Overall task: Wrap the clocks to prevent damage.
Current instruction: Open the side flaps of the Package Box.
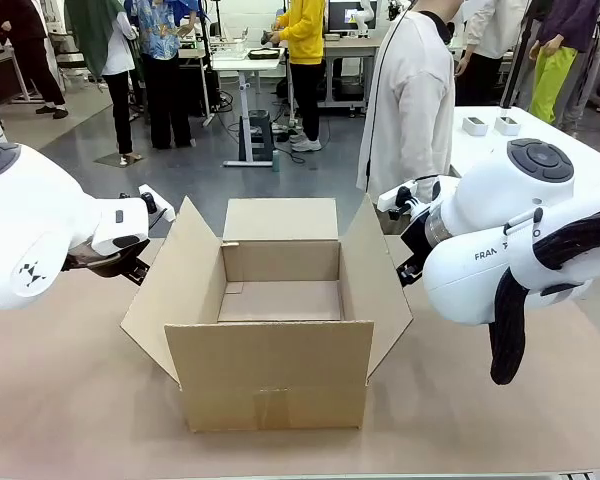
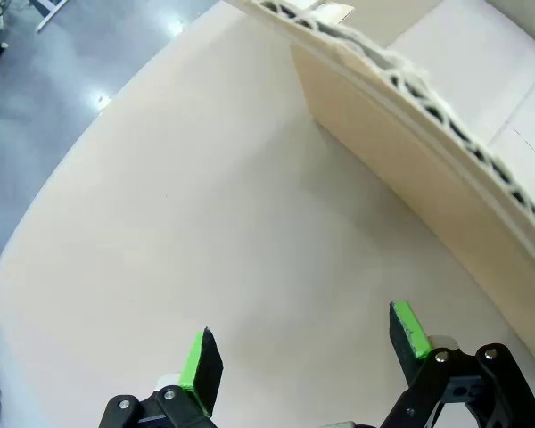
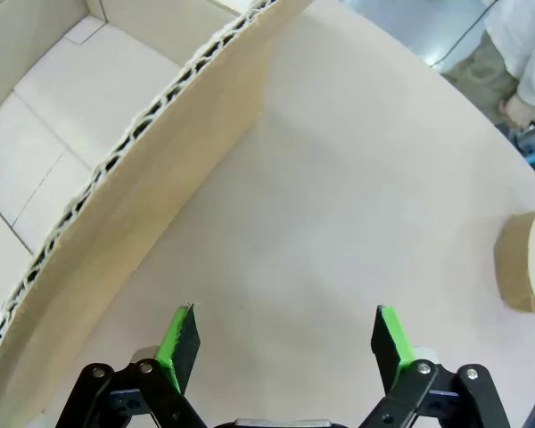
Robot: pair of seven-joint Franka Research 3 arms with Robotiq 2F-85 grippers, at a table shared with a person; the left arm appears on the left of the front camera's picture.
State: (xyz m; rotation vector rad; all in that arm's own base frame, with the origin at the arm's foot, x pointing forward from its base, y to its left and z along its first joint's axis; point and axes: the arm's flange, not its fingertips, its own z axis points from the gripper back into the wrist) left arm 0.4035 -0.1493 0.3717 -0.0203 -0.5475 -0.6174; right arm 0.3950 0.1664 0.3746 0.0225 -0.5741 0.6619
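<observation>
Centrally, an open cardboard box (image 1: 270, 375) stands on the brown bench (image 1: 70, 400), between the two arms. Its side flaps lean outward, one toward each arm, and the rear flap stands upright behind the opening. The front view looks down into the box onto its plain cardboard floor.

The left gripper (image 2: 308, 343) hangs just beside the box's left flap, over bare bench. Its jaws are released and spread wide, with nothing between the green pads (image 2: 199, 361). In the left wrist view the flap's corrugated edge runs across the upper right, close to the jaws but apart from them.

The right gripper (image 3: 285, 334) hangs on the other side, just outside the right flap. Its jaws are likewise released and wide apart, grasping nothing. In the right wrist view the flap's edge crosses the left half diagonally, with the box's inside beyond it.

A roll of tan tape (image 3: 528, 260) rests on the bench at that view's right edge, well apart from the box.

A person in a white top (image 1: 412, 100) stands at the far side of the bench, one hand (image 3: 520, 111) hanging near its edge.
</observation>
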